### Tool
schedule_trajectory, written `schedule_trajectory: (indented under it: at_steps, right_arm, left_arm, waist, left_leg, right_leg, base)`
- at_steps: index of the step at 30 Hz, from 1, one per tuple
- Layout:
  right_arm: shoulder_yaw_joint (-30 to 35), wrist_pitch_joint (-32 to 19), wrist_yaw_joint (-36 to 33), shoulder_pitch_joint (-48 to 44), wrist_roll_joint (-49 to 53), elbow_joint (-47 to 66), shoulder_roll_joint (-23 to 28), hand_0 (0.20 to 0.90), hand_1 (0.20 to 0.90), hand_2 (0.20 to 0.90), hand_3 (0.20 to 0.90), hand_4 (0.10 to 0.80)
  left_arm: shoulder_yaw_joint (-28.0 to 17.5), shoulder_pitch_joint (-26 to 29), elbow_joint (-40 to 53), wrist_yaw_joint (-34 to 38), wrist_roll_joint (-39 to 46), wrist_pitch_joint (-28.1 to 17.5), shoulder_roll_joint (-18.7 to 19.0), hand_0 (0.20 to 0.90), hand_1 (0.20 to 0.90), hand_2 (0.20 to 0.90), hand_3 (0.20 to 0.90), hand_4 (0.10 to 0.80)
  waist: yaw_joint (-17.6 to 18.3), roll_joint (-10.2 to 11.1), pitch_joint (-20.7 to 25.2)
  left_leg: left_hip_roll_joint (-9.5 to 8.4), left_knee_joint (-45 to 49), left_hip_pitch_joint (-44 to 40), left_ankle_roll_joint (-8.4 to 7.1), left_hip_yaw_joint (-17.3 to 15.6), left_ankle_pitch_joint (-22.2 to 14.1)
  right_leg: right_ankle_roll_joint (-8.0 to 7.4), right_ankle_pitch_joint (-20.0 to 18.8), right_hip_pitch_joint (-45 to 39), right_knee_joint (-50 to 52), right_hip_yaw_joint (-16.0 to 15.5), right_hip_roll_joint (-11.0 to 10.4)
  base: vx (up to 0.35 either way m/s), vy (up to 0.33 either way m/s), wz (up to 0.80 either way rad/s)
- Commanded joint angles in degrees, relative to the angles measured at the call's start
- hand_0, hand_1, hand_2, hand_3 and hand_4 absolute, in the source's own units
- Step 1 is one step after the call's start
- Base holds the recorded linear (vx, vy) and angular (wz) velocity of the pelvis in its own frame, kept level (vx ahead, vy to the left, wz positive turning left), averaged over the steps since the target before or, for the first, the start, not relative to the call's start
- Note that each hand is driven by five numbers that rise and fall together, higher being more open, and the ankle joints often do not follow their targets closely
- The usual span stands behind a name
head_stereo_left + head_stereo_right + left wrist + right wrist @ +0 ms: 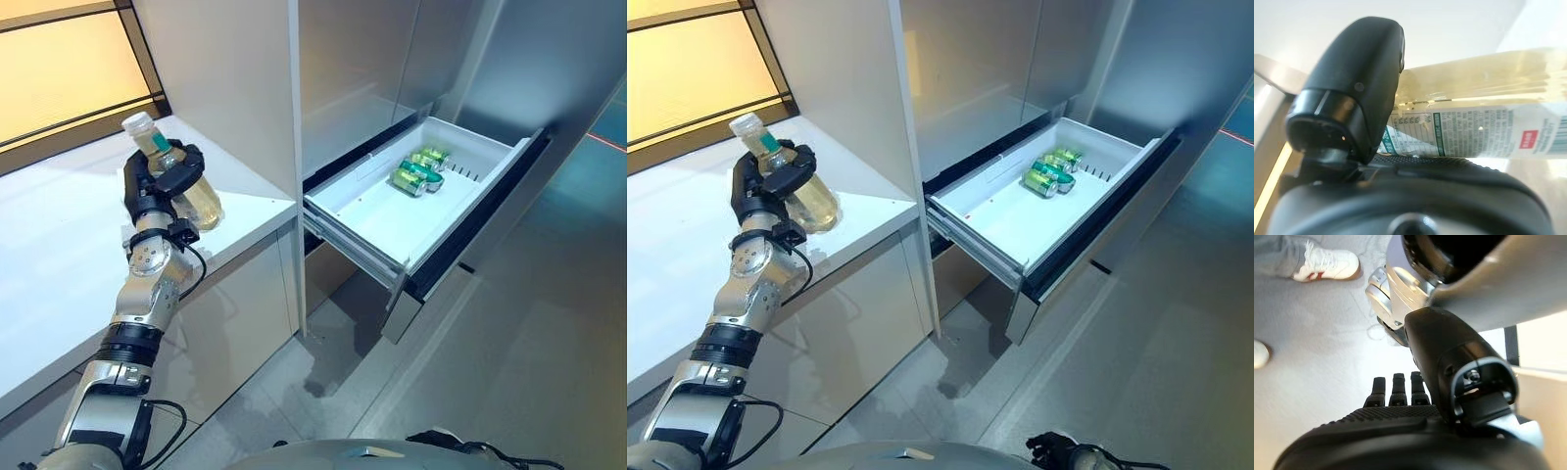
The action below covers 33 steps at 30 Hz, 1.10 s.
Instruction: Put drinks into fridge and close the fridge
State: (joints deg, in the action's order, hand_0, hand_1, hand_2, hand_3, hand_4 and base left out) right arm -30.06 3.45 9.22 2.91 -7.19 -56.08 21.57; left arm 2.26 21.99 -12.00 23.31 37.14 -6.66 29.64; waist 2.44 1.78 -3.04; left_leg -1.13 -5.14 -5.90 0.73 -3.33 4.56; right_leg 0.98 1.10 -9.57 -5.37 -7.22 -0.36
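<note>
My left hand is shut on a clear bottle of pale yellow drink with a white cap and a green label. It holds the bottle tilted above the white counter. In the left wrist view the thumb lies across the bottle. The fridge's white drawer is pulled open to the right of the counter, and green cans lie at its far end. My right hand hangs low by my side, with its fingers straight and empty.
A white cabinet wall stands between the counter and the fridge. The grey fridge front rises above the drawer. The drawer's dark front panel juts over the grey floor. A person's white shoe is on the floor.
</note>
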Motion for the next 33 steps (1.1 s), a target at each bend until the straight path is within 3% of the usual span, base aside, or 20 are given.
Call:
schedule_trajectory:
  at_steps: [1, 3, 12, 17, 20, 21, 26, 33]
  right_arm:
    - [-1.2, -10.0, 2.3, -6.4, 1.5, 6.2, -1.9, 0.900, 0.900, 0.900, 0.900, 0.800]
    - [-1.8, -15.0, 1.4, -7.4, 0.8, 4.7, -3.5, 0.900, 0.900, 0.900, 0.900, 0.800]
    - [-7.9, -10.2, 3.2, -9.4, 3.7, 30.0, -2.5, 0.900, 0.900, 0.900, 0.900, 0.800]
    - [-6.8, -11.3, 9.1, -10.4, 8.4, 40.6, -0.7, 0.900, 0.900, 0.900, 0.900, 0.800]
    - [-4.7, -11.5, 15.2, -10.8, 14.3, 45.8, 0.5, 0.900, 0.900, 0.900, 0.900, 0.800]
    - [-1.9, -11.3, 21.0, -11.2, 18.9, 49.3, 1.4, 0.900, 0.900, 0.900, 0.900, 0.800]
    - [6.0, -8.2, 35.9, -12.5, 32.0, 58.7, 4.4, 0.900, 0.900, 0.900, 0.900, 0.800]
    - [17.1, -7.8, 44.8, -14.9, 46.4, 65.6, 6.8, 0.900, 0.900, 0.900, 0.900, 0.800]
  left_arm:
    - [0.8, 11.1, 10.8, -5.5, 0.3, -11.7, 3.0, 0.300, 0.300, 0.300, 0.200, 0.100]
    - [1.5, 10.8, 11.2, -7.2, 1.0, -13.3, 2.1, 0.300, 0.300, 0.300, 0.200, 0.100]
    - [4.7, 8.7, 19.8, -9.4, 2.7, -13.7, 1.8, 0.300, 0.300, 0.300, 0.200, 0.100]
    - [5.2, 6.6, 23.0, -12.9, 3.8, -14.7, 2.2, 0.300, 0.300, 0.300, 0.200, 0.100]
    - [5.1, 5.2, 24.4, -16.4, 5.2, -15.1, 1.8, 0.300, 0.300, 0.300, 0.200, 0.100]
    - [4.6, 3.7, 25.7, -17.5, 4.7, -14.9, 1.6, 0.300, 0.300, 0.300, 0.200, 0.100]
    - [2.7, 0.3, 28.0, -23.0, 3.0, -15.7, 1.6, 0.300, 0.300, 0.300, 0.200, 0.100]
    - [-0.8, -1.8, 29.5, -31.6, 6.0, -17.6, 2.8, 0.300, 0.300, 0.300, 0.200, 0.100]
  waist:
    - [-1.5, -1.9, 2.4]
    - [-2.0, -2.2, 2.4]
    - [-3.2, -2.4, 1.5]
    - [-3.4, -2.0, 0.9]
    - [-3.4, -1.7, 0.6]
    - [-3.4, -1.5, 0.5]
    - [-3.3, -0.9, 0.6]
    - [-3.1, -0.2, 1.3]
  left_leg:
    - [-1.19, 0.1, -2.4, -0.96, 5.7, -8.6]
    - [-1.35, 0.1, -2.2, -0.78, 5.8, -8.7]
    - [-1.64, 0.1, -2.0, -0.82, 6.5, -8.4]
    - [-1.63, 0.1, -2.0, -0.89, 6.7, -8.0]
    - [-1.53, 0.1, -2.0, -0.94, 6.6, -7.8]
    - [-1.52, 0.1, -2.1, -0.98, 6.6, -7.7]
    - [-1.56, 0.1, -2.2, -0.90, 6.4, -7.6]
    - [-1.58, 0.1, -2.1, -0.70, 5.8, -7.4]
  right_leg:
    - [-5.00, 0.9, 1.4, 0.9, 0.8, -0.8]
    - [-5.12, 1.0, 1.5, 0.8, 0.5, -1.0]
    - [-5.22, 0.9, 1.1, 0.6, -0.5, -1.5]
    - [-5.35, 0.6, 0.9, 0.6, -0.8, -1.7]
    - [-5.44, 0.3, 0.9, 0.7, -0.9, -1.8]
    - [-5.45, 0.2, 0.9, 0.7, -0.9, -1.8]
    - [-5.53, 0.0, 0.9, 0.6, -0.9, -1.8]
    - [-5.61, -0.7, 1.2, 0.5, -0.6, -1.9]
  base:
    - [-0.054, 0.019, 0.03]
    - [-0.052, 0.039, 0.05]
    - [-0.044, 0.017, 0.08]
    - [-0.037, 0.005, 0.03]
    - [-0.032, 0.002, 0.05]
    - [0.000, 0.000, 0.00]
    - [-0.010, 0.002, 0.01]
    - [-0.012, -0.003, -0.01]
